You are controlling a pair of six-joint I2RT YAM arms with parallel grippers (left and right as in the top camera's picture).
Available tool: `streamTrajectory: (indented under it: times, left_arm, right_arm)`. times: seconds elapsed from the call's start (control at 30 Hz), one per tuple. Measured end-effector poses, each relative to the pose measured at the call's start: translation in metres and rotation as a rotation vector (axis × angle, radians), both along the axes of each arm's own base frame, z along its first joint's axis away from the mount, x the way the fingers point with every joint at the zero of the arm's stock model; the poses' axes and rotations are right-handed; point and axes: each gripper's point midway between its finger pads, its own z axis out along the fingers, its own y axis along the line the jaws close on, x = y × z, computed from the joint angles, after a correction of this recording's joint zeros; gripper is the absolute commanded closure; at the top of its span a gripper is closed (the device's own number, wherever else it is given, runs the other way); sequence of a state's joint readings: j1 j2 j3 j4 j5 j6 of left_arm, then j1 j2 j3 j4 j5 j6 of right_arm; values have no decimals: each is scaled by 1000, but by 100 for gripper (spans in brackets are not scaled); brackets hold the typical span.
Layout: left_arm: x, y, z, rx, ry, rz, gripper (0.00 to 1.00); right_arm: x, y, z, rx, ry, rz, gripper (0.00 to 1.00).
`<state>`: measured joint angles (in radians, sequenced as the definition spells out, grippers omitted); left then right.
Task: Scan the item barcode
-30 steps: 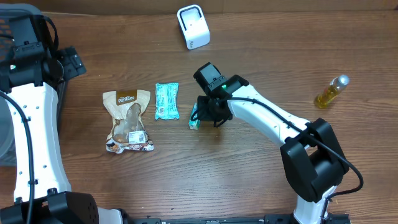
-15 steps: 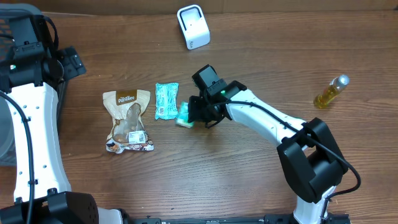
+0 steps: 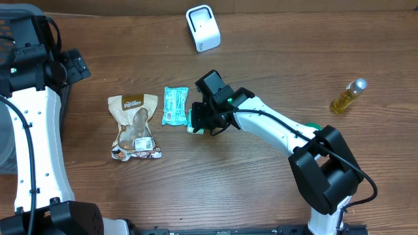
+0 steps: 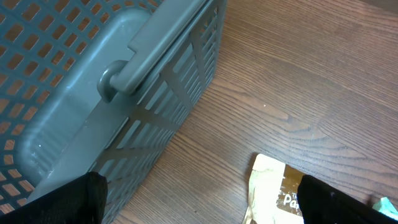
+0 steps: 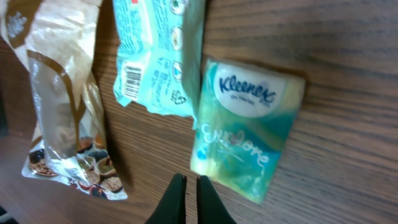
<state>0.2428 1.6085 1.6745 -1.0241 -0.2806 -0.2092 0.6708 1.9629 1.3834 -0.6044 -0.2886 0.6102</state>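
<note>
A green Kleenex tissue pack point(image 5: 245, 146) lies flat on the wood, its edge against a teal packet point(image 5: 158, 53) that shows a barcode point(image 5: 130, 79). My right gripper point(image 5: 186, 182) is shut and empty, its tips just off the pack's lower left corner. From overhead the right gripper point(image 3: 199, 123) covers most of the Kleenex pack point(image 3: 191, 121), with the teal packet point(image 3: 174, 106) just to its left. A brown snack bag point(image 3: 134, 126) lies further left. The white scanner point(image 3: 203, 27) stands at the back. My left gripper point(image 4: 199, 200) hangs open over bare wood by the basket.
A grey slotted basket point(image 4: 93, 81) sits at the table's left edge. A yellow oil bottle point(image 3: 347, 96) lies at the far right. Something small and green point(image 3: 313, 125) peeks out behind the right arm.
The right gripper has swept left, pushing the Kleenex pack across the wood up against the teal packet. The left arm has not moved.
</note>
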Motion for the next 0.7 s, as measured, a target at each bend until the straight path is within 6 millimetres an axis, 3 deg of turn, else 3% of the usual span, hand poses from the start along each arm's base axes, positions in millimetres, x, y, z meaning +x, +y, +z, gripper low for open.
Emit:
streamTrajectory:
  times: [0.2, 0.37, 0.57, 0.6, 0.7]
  left_arm:
    - [0, 0, 0, 0, 0, 0, 0]
    - [0, 0, 0, 0, 0, 0, 0]
    - [0, 0, 0, 0, 0, 0, 0]
    - [0, 0, 0, 0, 0, 0, 0]
    - [0, 0, 0, 0, 0, 0, 0]
  right_arm:
    - [8, 28, 20, 154, -45, 51, 87]
    - [5, 32, 25, 192, -29, 73, 88]
    - [3, 0, 11, 129, 74, 17, 86]
    - [4, -7, 9, 115, 89, 3, 77]
    - [10, -29, 2, 60, 107, -49, 67]
